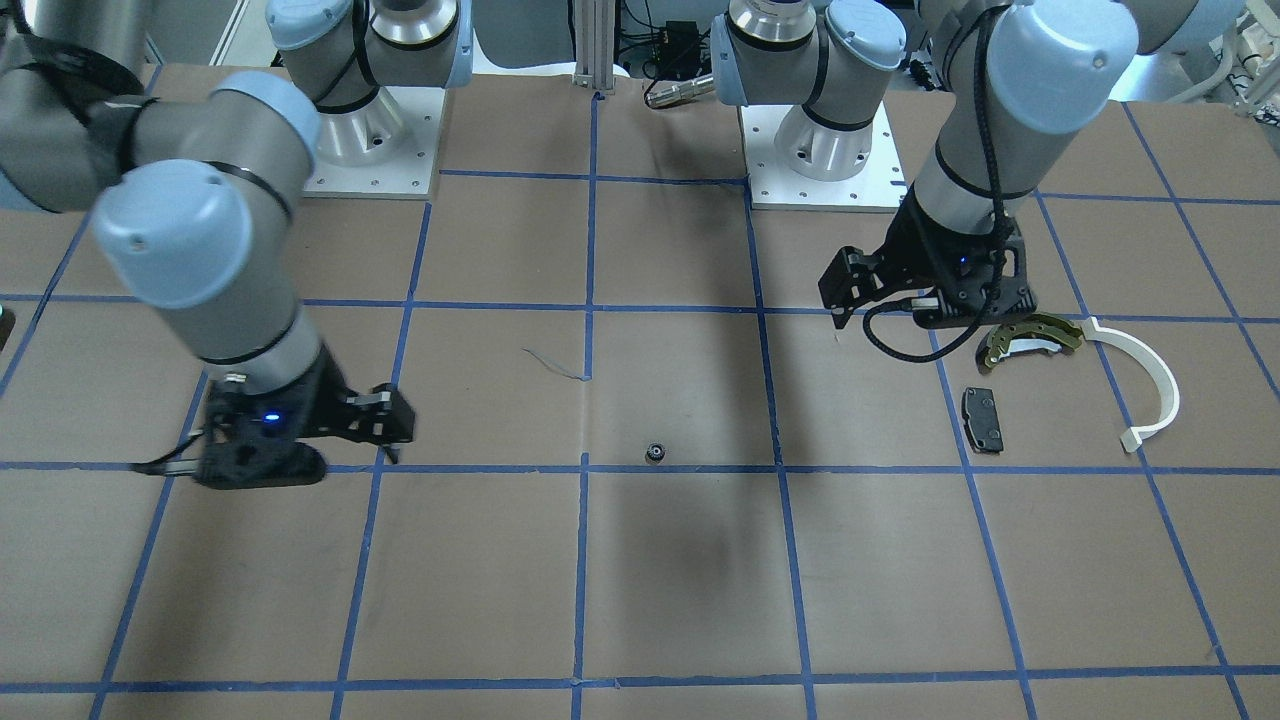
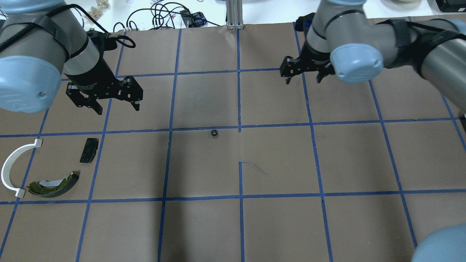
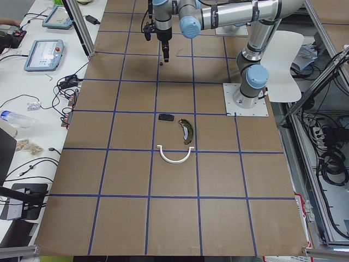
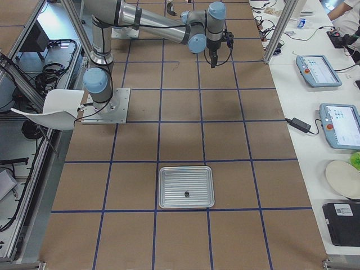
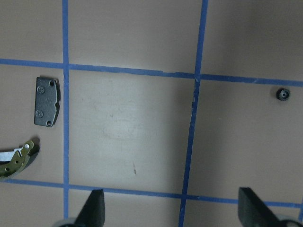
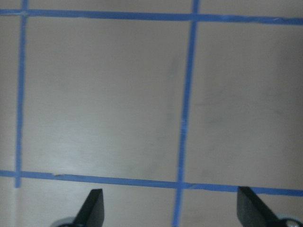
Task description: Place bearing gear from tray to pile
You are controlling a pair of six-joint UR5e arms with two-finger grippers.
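The bearing gear [image 2: 214, 133] lies alone on the bare worktop [image 2: 276, 225], close to a crossing of the blue tape lines near the centre. It is a small dark toothed ring and nothing touches it. It sits between the two arms, well apart from both.

The left hand [image 2: 117, 107] hangs over the worktop w/ its jaws spread wide and nothing between them. In the left wrist view both fingers [image 5: 94, 210] show at the bottom edge, far apart, and the gear is up at the right side of that view.

The right hand [image 2: 304, 78] is also spread wide and empty. Its wrist view shows only brown paper and tape lines under it.

The pile is on the robot's left side, i.e. three loose parts:
- black pad [image 2: 89, 150], lying flat, nearest to the left hand
- brake shoe [image 2: 54, 185], olive and black, curved, near the pad but apart from it
- white arc [image 2: 11, 169], thin plastic, just beside the shoe on the outer side; one end comes very near the shoe, contact cannot be told

The gear is well apart from all three.

The tray [image 4: 169, 174], ribbed metal, shows only in the right side view, at the worktop's end on the robot's right, far from both arms. A small dark part [image 4: 186, 194] lies in it, too small to identify.
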